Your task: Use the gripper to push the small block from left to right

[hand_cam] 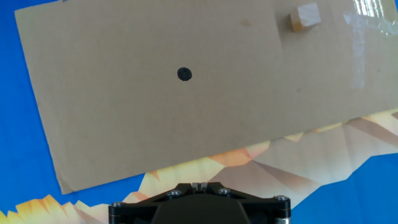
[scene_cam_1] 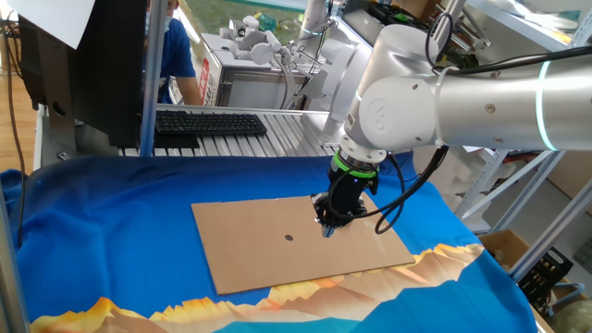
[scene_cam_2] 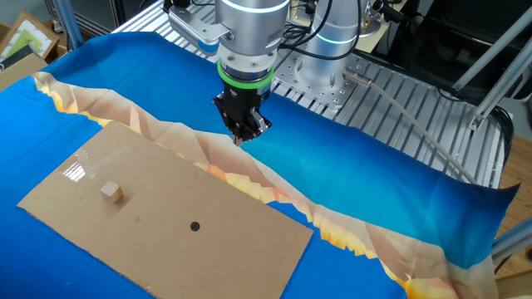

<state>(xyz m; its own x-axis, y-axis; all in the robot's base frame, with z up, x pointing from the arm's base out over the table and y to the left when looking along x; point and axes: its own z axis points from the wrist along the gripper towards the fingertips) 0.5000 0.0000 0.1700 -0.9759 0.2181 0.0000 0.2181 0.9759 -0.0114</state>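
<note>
- I see my gripper [scene_cam_2: 242,133] as a small black pointed tool under a green ring [scene_cam_2: 246,80], hanging from the bulky white-grey arm [scene_cam_1: 435,97]; its jaws look pressed together into one tip with nothing between them.
- In the other fixed view, the tip hangs above the blue cloth [scene_cam_2: 374,178], just off the far long edge of the cardboard sheet [scene_cam_2: 166,237], over the cloth's printed orange and tan mountain band [scene_cam_2: 249,178].
- In the hand view, only the black base of the tool shows at the bottom edge, and the tip itself is hidden from me.
- The cardboard sheet lies flat on the cloth that covers the desk, and a small black dot [hand_cam: 184,74] marks it near the middle.
- The small block [scene_cam_2: 112,193], a tan wooden cube, sits on the cardboard well apart from the gripper, between the dot and one short end of the sheet.
- In the hand view, the block appears in the upper right, beside a patch of glare.
- In one fixed view, I cannot make out the block; the arm covers part of the sheet.
- Beyond the cloth, a black keyboard [scene_cam_1: 211,122] rests on a ribbed metal surface [scene_cam_1: 277,141].
</note>
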